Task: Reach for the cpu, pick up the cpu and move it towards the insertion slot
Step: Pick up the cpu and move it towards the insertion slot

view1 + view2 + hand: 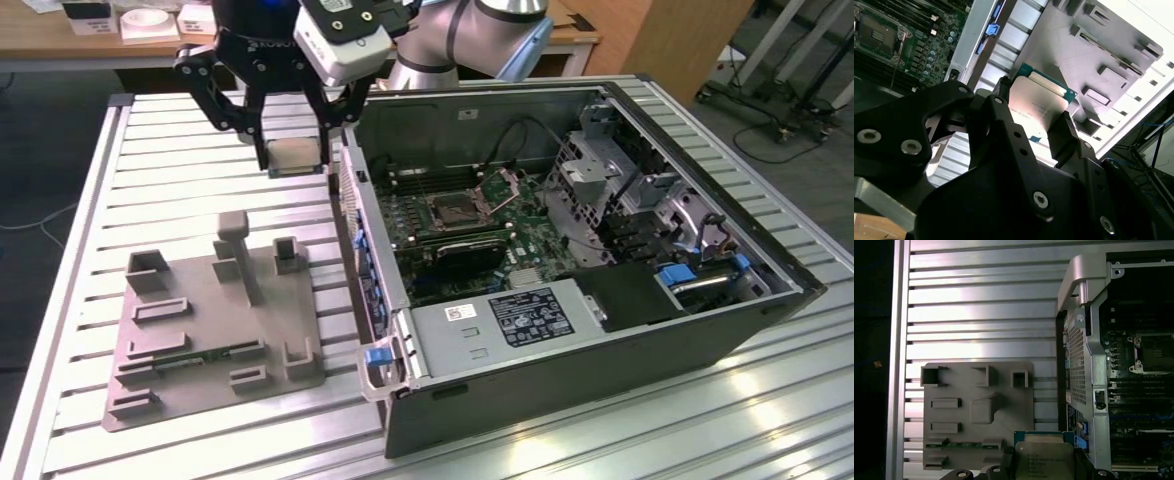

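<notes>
From my remote seat I see the gripper (pixel 294 160) up in the air over the slatted metal table (pixel 174 180), just off the open computer case (pixel 587 250) on the exterior view's left. Jaws pinching the cpu (pixel 295 153) by two opposite edges, chip lifted clear of the table. In the second wrist view the cpu (pixel 1041 102) sits between the black fingers (pixel 1064 137), silver top plate facing the camera, green rim showing at the far edge. In the first wrist view the cpu (pixel 1044 458) is low in frame, held in the gripper (pixel 1041 465), with the grey plastic tray (pixel 979 410) below it on the table (pixel 984 305). The tray (pixel 214 320) lies flat on the slats, well apart from the gripper, toward the near end of the table in the exterior view. The insertion slot (pixel 461 207) is inside the case on the green motherboard (pixel 467 240), hinged metal plate standing open, dark centre exposed. Cpu is outside the case wall, not yet over the slot; case wall stands between the two. Slot also visible in the second wrist view (pixel 876 35) and at the edge of the first wrist view (pixel 1154 352).
</notes>
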Action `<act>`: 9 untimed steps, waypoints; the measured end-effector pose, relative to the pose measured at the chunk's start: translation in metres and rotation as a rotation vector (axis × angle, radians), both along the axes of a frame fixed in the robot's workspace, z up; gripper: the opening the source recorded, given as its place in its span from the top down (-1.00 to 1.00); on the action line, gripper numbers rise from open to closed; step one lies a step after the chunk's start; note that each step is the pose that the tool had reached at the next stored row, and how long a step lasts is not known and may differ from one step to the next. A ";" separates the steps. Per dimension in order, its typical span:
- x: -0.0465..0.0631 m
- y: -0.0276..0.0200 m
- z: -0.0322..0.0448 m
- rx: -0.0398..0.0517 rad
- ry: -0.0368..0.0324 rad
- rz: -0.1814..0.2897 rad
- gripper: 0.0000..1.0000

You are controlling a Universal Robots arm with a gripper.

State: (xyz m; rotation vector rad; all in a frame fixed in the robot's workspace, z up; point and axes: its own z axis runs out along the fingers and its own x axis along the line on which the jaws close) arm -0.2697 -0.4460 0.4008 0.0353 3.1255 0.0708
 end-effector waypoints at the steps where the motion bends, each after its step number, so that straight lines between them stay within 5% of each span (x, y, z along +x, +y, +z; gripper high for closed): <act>1: 0.000 0.0000 0.0000 0.0000 0.0000 0.000 -0.08; 9: 0.003 0.0000 -0.0002 0.0000 0.0000 0.000 -0.08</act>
